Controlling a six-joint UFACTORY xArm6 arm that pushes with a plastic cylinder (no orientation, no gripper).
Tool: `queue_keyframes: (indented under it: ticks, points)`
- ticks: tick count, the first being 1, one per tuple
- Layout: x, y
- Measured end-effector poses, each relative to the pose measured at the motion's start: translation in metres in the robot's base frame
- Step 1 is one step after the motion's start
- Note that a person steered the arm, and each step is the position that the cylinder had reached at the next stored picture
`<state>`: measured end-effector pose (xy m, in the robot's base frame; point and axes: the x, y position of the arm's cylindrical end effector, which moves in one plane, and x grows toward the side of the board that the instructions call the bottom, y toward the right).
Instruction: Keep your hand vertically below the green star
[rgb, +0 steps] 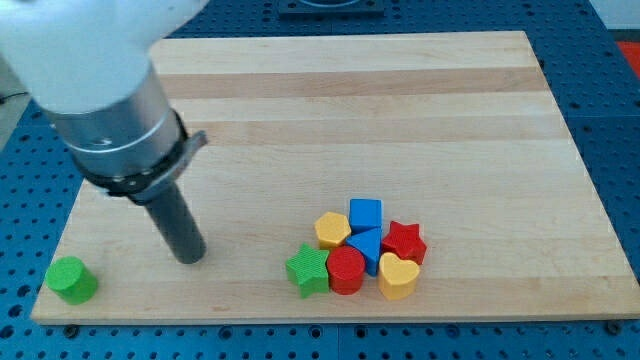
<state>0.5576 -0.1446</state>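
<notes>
The green star (308, 270) lies at the view's bottom middle, at the left end of a tight cluster of blocks. It touches a red cylinder (346, 269) on its right. My tip (189, 255) rests on the board to the view's left of the star, about at its height and well apart from it. The rod rises from the tip up and left into the grey and white arm.
The cluster also holds a yellow hexagon (332, 229), a blue cube (365, 214), a blue block (366, 246), a red star (404, 241) and a yellow heart (398, 276). A green cylinder (71, 279) stands at the wooden board's (400, 100) bottom left corner.
</notes>
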Motion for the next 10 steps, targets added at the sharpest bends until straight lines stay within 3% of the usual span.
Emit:
queue_keyframes:
  ticks: [2, 5, 8, 10]
  points:
    - [0.06, 0.022]
    - [0.061, 0.074]
    - [0.061, 0.087]
    - [0.061, 0.155]
